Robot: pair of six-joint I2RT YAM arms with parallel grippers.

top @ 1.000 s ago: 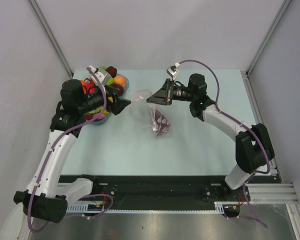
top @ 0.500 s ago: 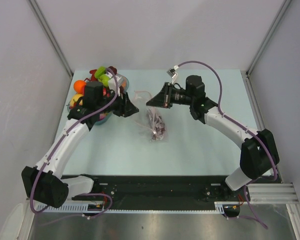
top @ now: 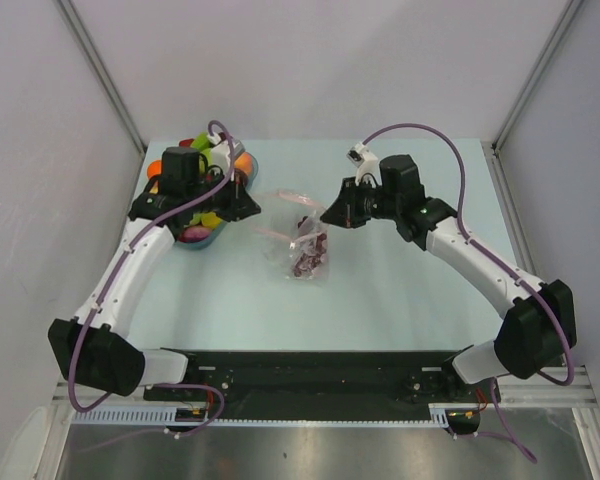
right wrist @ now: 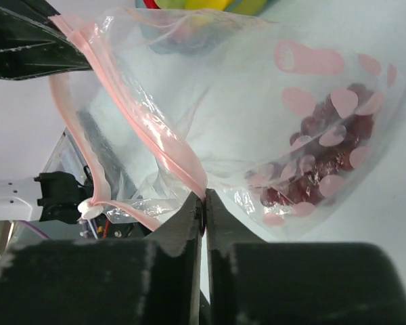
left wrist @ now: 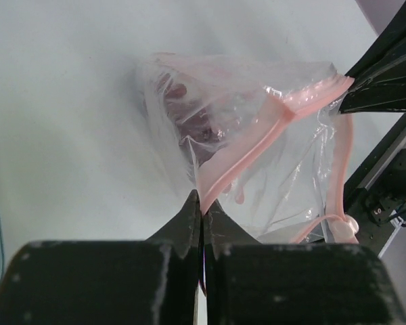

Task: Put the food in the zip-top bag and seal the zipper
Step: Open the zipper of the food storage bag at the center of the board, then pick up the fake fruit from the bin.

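Zip-top bag [top: 305, 238] sits between your two grippers in the top view, with the grape bunch [top: 310, 262] inside. The left gripper [top: 254, 211] has come down at the bag's mouth.

In the left wrist view, its jaws have just closed on the zipper [left wrist: 257, 145], right at the fingertips.

In the right wrist view, the right gripper [right wrist: 203, 198] pinches the same strip at its tips. Both ends seem held, so I judge that sealing can begin.

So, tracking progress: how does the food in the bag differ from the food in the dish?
The grape bunch in the zip-top bag is a dark purple cluster; the food in the dish is a pile of orange, green and yellow pieces. The grape bunch sits behind clear plastic; the food in the dish lies uncovered. Both are small.
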